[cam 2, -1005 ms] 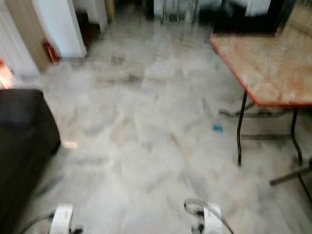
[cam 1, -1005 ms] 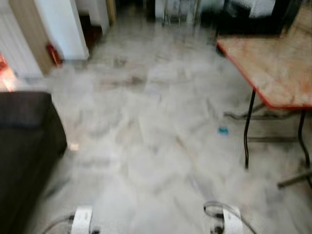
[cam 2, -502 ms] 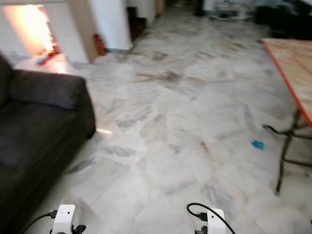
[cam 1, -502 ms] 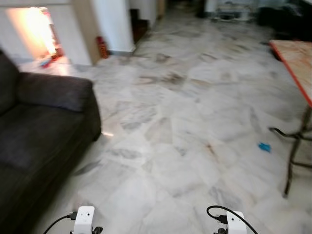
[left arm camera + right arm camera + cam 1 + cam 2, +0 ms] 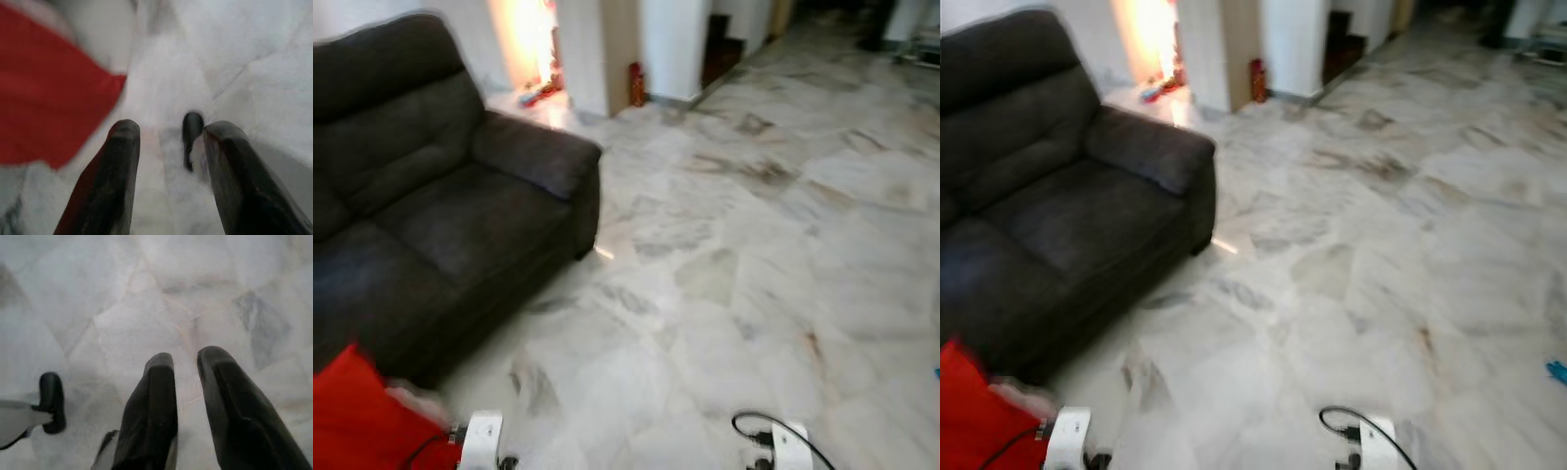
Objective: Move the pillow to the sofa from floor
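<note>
A red pillow point(image 5: 352, 421) lies on the marble floor at the lower left, just in front of the dark grey sofa point(image 5: 440, 206); it is blurred. In the left wrist view its red cloth point(image 5: 44, 93) sits beside and beyond my left gripper point(image 5: 168, 129), which hangs open and empty above the floor, apart from the pillow. My right gripper point(image 5: 187, 360) hangs over bare floor with its fingers point(image 5: 156, 396) nearly together, holding nothing. Both wrists show at the lower edge of the eye views.
The sofa's armrest point(image 5: 543, 152) juts toward the open marble floor point(image 5: 754, 255) on the right. A white pillar point(image 5: 675, 44) with a small red object point(image 5: 635, 83) at its foot stands behind, beside a bright doorway. A small blue scrap point(image 5: 1557, 370) lies far right.
The whole view has swung to the left: the orange-edged table has left the picture, the sofa now takes up the left side, and the red pillow has come into view.
</note>
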Robot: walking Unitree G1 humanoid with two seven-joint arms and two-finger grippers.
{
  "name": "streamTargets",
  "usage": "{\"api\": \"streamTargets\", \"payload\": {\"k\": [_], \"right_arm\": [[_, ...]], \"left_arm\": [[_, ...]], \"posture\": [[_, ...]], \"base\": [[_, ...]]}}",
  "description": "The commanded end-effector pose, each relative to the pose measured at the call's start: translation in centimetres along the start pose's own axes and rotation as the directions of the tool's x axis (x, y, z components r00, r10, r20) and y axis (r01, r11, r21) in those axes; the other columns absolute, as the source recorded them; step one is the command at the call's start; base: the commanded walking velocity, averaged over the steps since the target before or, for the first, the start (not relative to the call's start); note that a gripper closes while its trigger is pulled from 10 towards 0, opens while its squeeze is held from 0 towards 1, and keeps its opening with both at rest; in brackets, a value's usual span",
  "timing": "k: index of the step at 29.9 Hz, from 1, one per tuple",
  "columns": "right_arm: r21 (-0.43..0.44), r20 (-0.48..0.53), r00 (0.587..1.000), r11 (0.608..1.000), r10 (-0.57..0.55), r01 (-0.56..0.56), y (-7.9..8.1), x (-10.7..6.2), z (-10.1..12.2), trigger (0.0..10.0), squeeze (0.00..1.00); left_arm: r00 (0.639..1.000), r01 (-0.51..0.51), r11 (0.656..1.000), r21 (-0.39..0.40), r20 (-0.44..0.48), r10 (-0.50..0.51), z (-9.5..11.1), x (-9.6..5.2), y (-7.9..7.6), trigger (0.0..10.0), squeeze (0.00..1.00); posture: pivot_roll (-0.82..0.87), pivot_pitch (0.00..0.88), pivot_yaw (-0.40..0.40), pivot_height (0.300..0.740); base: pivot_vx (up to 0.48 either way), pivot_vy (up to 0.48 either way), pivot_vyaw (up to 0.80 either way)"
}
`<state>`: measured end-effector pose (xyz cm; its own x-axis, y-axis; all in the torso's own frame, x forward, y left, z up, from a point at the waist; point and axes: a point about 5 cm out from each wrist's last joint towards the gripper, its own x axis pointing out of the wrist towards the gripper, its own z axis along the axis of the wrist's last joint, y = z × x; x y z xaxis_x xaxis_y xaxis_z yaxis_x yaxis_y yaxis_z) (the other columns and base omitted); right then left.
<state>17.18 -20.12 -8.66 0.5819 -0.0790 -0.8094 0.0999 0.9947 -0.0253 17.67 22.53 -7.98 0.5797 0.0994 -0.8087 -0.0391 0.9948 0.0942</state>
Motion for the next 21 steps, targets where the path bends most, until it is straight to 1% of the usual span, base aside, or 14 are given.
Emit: {"api": "streamTargets", "payload": {"k": [1,17,21], "right_arm": [[0.131,0.058,0.989,0.981,0.136,-0.142,6.51,0.76,4.07,10.0,0.0],[0.125,0.059,0.988,0.981,0.141,-0.147,6.44,0.78,4.21,10.0,0.0],[0.125,0.061,0.989,0.982,0.136,-0.143,6.45,0.79,4.29,10.0,0.0]], "left_arm": [[0.993,0.117,0.991,0.058,-0.015,-0.117,2.14,0.68,-5.71,10.0,0.0],[0.993,0.118,0.991,0.069,-0.017,-0.117,2.2,0.69,-5.8,10.0,0.0],[0.993,0.12,0.99,0.072,-0.017,-0.119,2.29,0.71,-5.78,10.0,0.0]], "posture": [[-0.01,0.0,-0.047,0.74],[-0.01,0.0,-0.048,0.74],[-0.02,0.0,-0.035,0.74]], "base": [[0.0,0.0,0.8],[0.0,0.0,0.8],[0.0,0.0,0.8]]}}
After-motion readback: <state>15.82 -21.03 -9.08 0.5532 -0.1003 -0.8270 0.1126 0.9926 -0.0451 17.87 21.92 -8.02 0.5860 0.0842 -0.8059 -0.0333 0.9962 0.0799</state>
